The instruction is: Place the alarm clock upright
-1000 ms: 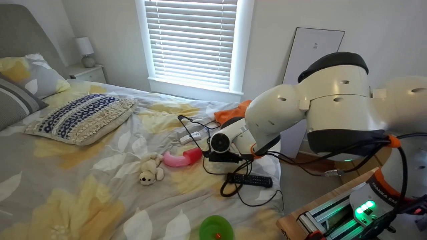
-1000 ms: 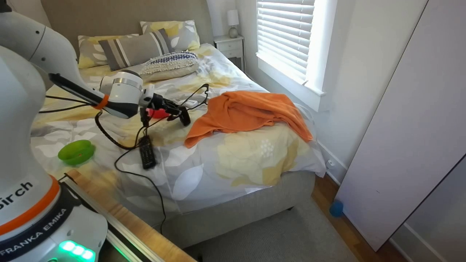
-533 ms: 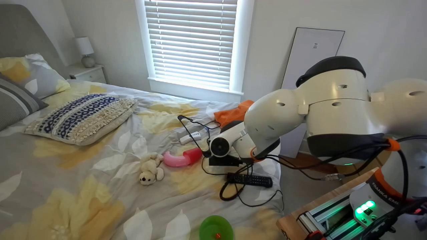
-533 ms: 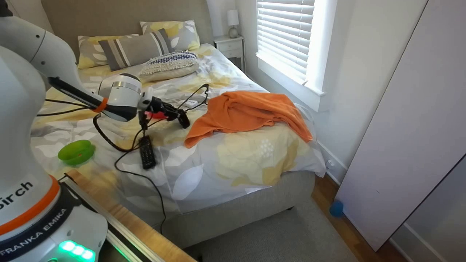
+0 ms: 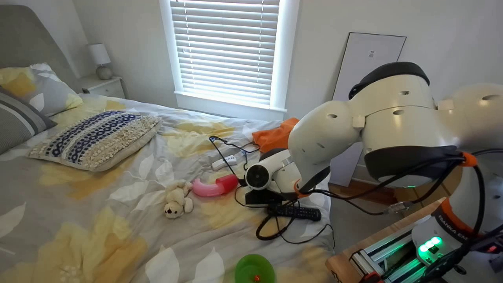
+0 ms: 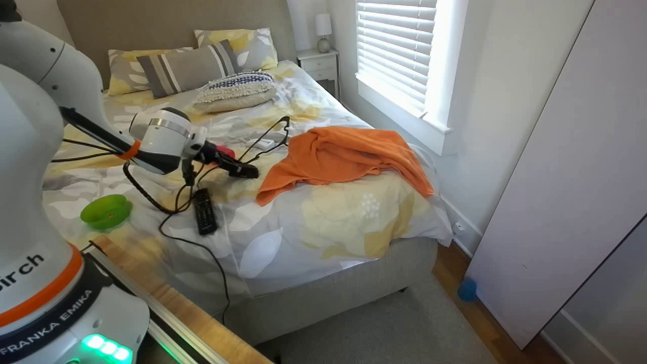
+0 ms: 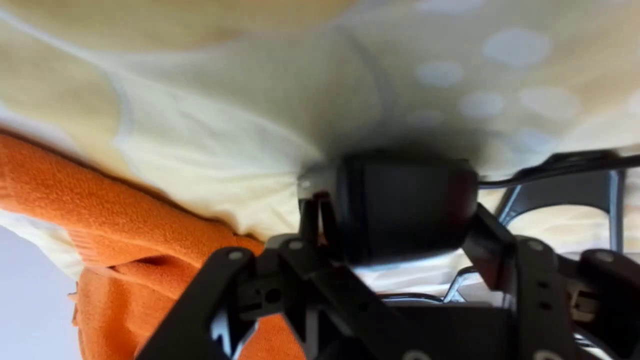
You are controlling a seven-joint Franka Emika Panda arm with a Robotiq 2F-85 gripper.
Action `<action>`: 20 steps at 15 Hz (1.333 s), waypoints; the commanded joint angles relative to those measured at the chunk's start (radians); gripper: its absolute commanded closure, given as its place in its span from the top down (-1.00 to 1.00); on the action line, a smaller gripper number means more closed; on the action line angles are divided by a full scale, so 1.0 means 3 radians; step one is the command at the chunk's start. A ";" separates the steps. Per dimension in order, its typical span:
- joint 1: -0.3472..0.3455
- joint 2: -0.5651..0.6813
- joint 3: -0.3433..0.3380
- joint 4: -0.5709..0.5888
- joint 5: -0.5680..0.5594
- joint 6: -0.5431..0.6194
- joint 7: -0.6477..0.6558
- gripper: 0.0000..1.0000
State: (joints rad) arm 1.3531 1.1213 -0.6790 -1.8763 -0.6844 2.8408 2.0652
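Observation:
The alarm clock (image 7: 410,205) is a dark rounded block, blurred in the wrist view. My gripper (image 7: 400,217) is shut on it, with a finger on either side. In an exterior view the clock (image 6: 246,172) shows as a small black shape at the end of my gripper (image 6: 236,168), low over the bed and lying nearly level. A dark shadow lies on the bedding beside it; I cannot tell whether it touches. The clock's face is not seen. In an exterior view the arm hides the clock and the fingers.
An orange blanket (image 6: 343,156) lies beside the gripper. A black hanger (image 6: 286,129), a white power strip (image 5: 224,162), a pink and red tube (image 5: 214,186), a plush toy (image 5: 177,199), a black remote (image 6: 204,211) with cables, and a green bowl (image 6: 106,211) lie around on the bed.
My gripper has moved a little lower and back toward the robot base. The held clock has turned from steeply tilted to nearly level in an exterior view. Other things have not moved.

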 commanded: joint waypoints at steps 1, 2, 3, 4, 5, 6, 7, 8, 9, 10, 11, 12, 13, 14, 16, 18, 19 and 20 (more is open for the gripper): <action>-0.0123 -0.0106 0.0210 -0.0072 0.0180 -0.0008 -0.0230 -0.06; -0.0128 -0.0123 0.0220 -0.0086 0.0212 0.0001 -0.0273 -0.06; -0.0126 -0.0136 0.0212 -0.0094 0.0242 0.0001 -0.0317 -0.05; -0.0130 -0.0181 0.0208 -0.0114 0.0274 0.0009 -0.0368 0.38; -0.0140 -0.0235 0.0211 -0.0140 0.0307 0.0016 -0.0434 0.83; -0.0165 -0.0297 0.0229 -0.0170 0.0344 0.0033 -0.0506 0.88; -0.0197 -0.0383 0.0249 -0.0209 0.0377 0.0069 -0.0594 0.97; -0.0258 -0.0485 0.0308 -0.0242 0.0423 0.0057 -0.0727 1.00; -0.0296 -0.0566 0.0337 -0.0271 0.0464 0.0040 -0.0833 1.00; -0.0375 -0.0696 0.0406 -0.0323 0.0513 0.0026 -0.0999 1.00; -0.0431 -0.0783 0.0437 -0.0364 0.0556 0.0058 -0.1114 1.00; -0.0504 -0.0891 0.0475 -0.0415 0.0583 0.0107 -0.1262 1.00; -0.0559 -0.0980 0.0488 -0.0466 0.0592 0.0164 -0.1386 0.99; -0.0712 -0.1127 0.0601 -0.0539 0.0618 0.0264 -0.1608 1.00; -0.0971 -0.1358 0.0786 -0.0675 0.0688 0.0423 -0.2025 1.00; -0.1289 -0.1582 0.1039 -0.0834 0.0789 0.0558 -0.2507 1.00; -0.1501 -0.1707 0.1208 -0.0916 0.0762 0.0583 -0.2749 1.00; -0.1730 -0.1821 0.1406 -0.0992 0.0754 0.0565 -0.2988 1.00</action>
State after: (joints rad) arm 0.9991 0.7003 -0.4071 -2.0707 -0.4802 2.9880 1.3643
